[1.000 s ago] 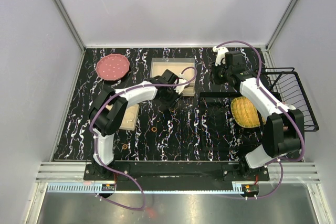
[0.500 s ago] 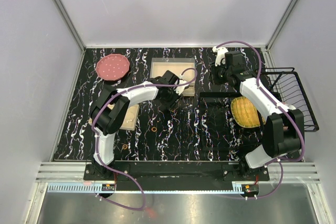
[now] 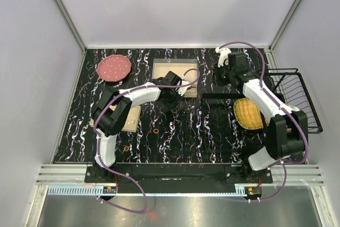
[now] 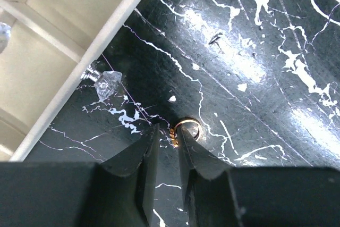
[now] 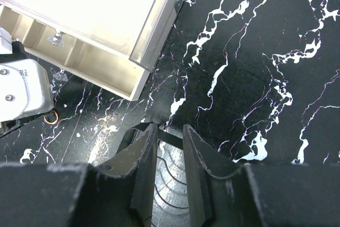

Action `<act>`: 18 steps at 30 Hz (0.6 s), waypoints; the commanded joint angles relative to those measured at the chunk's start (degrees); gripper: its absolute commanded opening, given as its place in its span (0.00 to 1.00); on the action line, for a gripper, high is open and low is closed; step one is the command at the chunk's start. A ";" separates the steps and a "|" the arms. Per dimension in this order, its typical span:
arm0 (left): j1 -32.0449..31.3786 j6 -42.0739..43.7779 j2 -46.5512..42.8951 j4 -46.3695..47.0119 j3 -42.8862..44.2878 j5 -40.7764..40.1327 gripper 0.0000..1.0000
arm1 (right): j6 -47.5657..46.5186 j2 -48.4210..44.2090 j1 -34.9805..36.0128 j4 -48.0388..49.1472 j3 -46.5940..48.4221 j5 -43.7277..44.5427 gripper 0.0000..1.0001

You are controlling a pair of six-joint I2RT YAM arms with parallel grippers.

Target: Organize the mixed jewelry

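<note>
Right wrist: unreadable lettering (image 5: 15,70) near ring (image 5: 51,116)

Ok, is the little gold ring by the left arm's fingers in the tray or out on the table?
Out. The gold ring lies on the black tabletop at the left fingers' tips, outside the beige tray's wall.

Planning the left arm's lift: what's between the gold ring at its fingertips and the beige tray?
Left wrist view: a clear crystal knob is fixed to the beige tray wall, between it and the gold ring; otherwise bare black tabletop.
</note>
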 commanded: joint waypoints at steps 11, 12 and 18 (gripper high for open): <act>-0.50 -0.21 -0.68 0.90 -1.61 -1.66 0.00 | 0.58 -2.57 -0.60 2.26 0.17 -0.47 0.32; -0.50 -0.21 -1.03 0.99 -1.96 -1.65 0.00 | 0.58 -2.66 -0.60 2.35 0.17 -0.64 0.32; -0.41 0.05 -7.26 1.78 -4.60 -1.04 0.00 | 0.93 -3.19 -0.77 1.56 0.44 -5.36 0.32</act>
